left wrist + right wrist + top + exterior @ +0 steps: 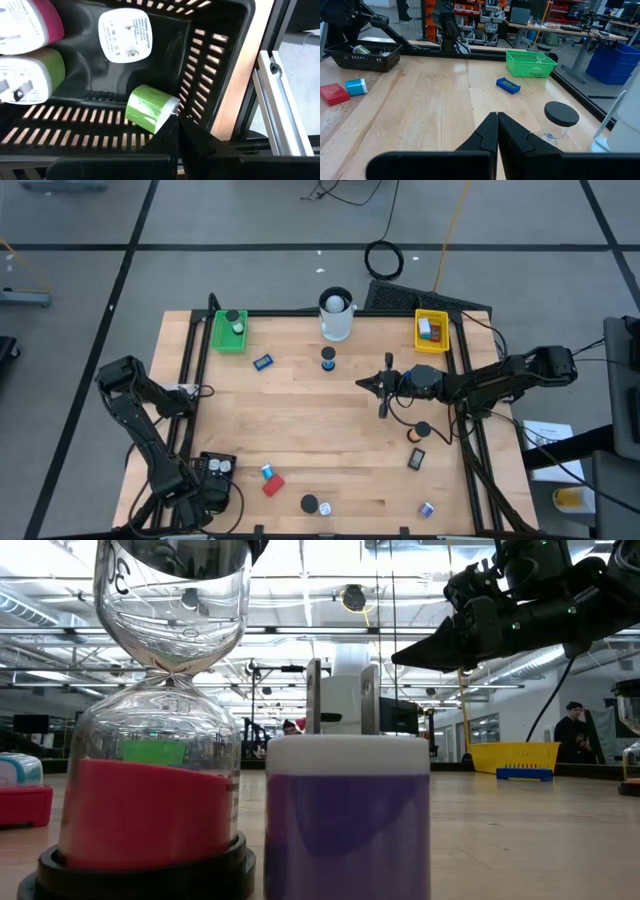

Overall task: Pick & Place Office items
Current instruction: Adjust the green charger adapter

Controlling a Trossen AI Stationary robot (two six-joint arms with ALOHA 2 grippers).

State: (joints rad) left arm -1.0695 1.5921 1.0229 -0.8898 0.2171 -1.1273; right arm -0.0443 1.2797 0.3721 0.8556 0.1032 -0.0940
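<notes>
Small office items lie scattered on the wooden table: a blue block (263,363), a black-capped piece (328,358), a red block (272,485) beside a blue plug adapter, a black cap (310,504), and small white-and-blue pieces (427,509). My right gripper (365,383) hovers shut over the table's middle, above bare wood (497,117), touching nothing. My left gripper (177,122) is shut and reaches into the black tray (215,468) at the near left. Its tips are right beside a green-and-white plug adapter lying on the tray floor. My left gripper's shut fingertips (172,125) come down slanting into the black tray and stand at the white end (170,106) of the green plug adapter, which lies on the tray floor. Whether they touch it, I cannot tell.
Green tray (230,330), tall white cup (337,315) and yellow tray (431,330) line the far edge. White plug adapters (125,35) lie in the black tray. A sand timer (150,740) and a purple cylinder (348,820) stand close to the low camera. Black rails frame the table.
</notes>
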